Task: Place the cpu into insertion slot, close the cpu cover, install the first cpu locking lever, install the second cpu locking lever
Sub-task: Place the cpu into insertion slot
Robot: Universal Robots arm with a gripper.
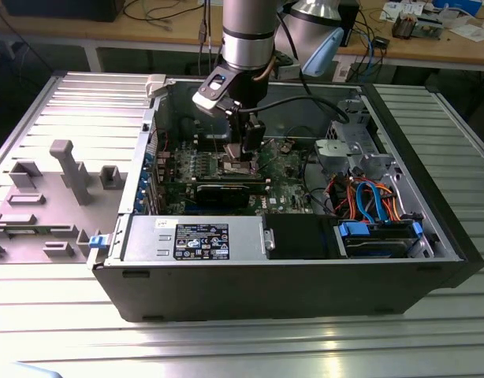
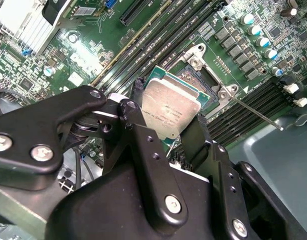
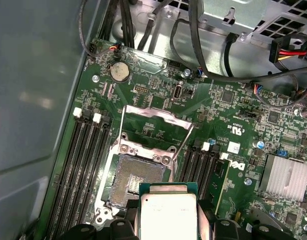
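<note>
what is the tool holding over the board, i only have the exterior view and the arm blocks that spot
observer: the tool is shut on the cpu, gripping two opposite edges, its silvery top showing in the second wrist view.
operator: is it in the slot yet
observer: no. in the first wrist view the insertion slot shows its bare contact field, and the cpu overlaps one edge of it.
operator: cover in the way
observer: the cpu cover stands swung up on the side of the slot away from the cpu.
</note>
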